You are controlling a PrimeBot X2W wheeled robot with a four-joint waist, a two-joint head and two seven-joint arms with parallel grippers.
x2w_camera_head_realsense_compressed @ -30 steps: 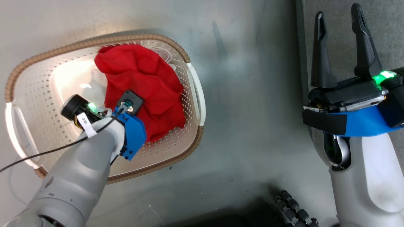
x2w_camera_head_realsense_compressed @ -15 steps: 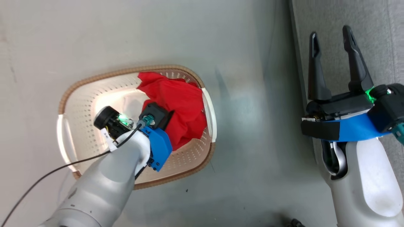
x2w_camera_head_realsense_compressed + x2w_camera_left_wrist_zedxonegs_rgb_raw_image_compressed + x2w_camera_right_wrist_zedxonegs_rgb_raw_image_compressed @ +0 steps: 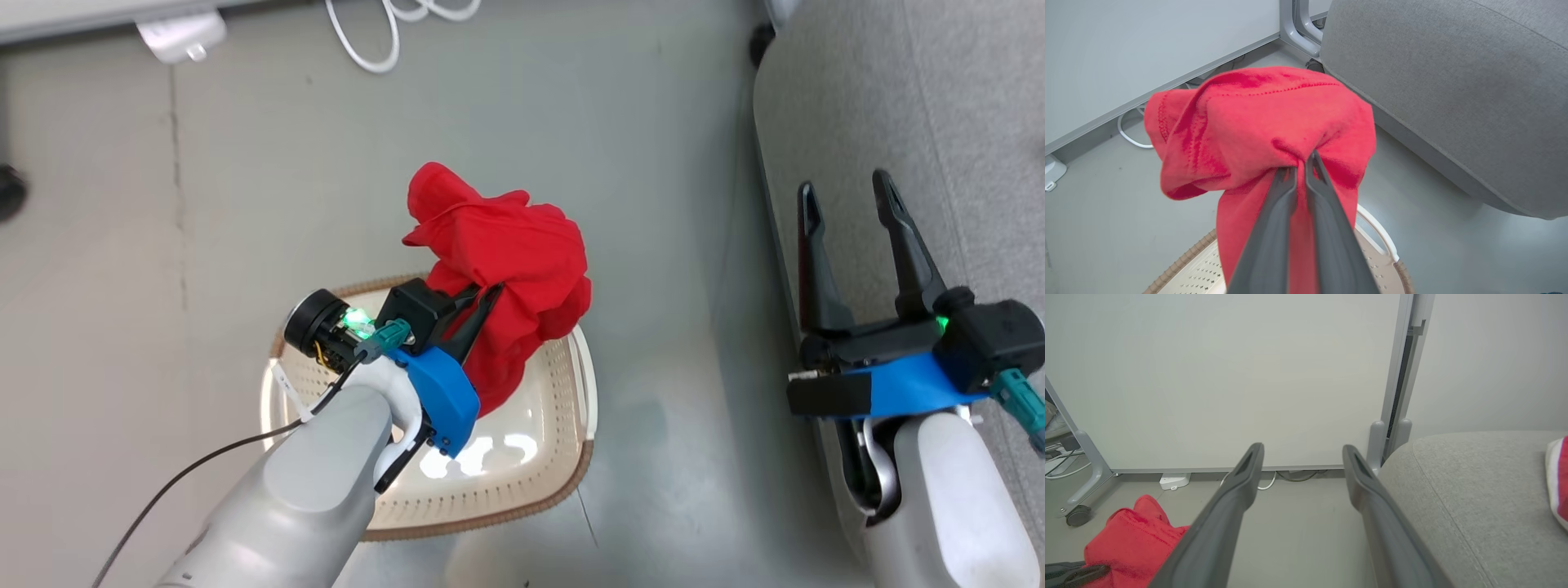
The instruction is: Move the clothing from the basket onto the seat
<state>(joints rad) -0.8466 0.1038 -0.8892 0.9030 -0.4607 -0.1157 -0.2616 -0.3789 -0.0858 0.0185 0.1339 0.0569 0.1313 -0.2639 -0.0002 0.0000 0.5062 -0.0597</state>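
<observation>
My left gripper (image 3: 487,292) is shut on a bunch of red clothing (image 3: 506,261), which hangs above the far right part of the basket (image 3: 498,502). In the left wrist view the two fingers pinch a fold of the clothing (image 3: 1257,122) at the gripper (image 3: 1300,162), with the basket's rim (image 3: 1180,261) below. The cream basket's inside shows bare. The grey seat (image 3: 898,106) lies to the right. Above its edge my right gripper (image 3: 845,186) stands open and holds nothing. A second red piece with white trim (image 3: 1560,477) lies on the seat (image 3: 1474,498).
A white cable (image 3: 384,33) and a white adapter (image 3: 184,37) lie on the grey floor by the far wall. A grey panel frame on a castor (image 3: 1077,514) stands to the left. A black cable (image 3: 188,474) trails from my left arm.
The head camera has risen and the whole picture has shifted. My left gripper has lifted the red clothing up out of the basket. The right gripper stays open.
</observation>
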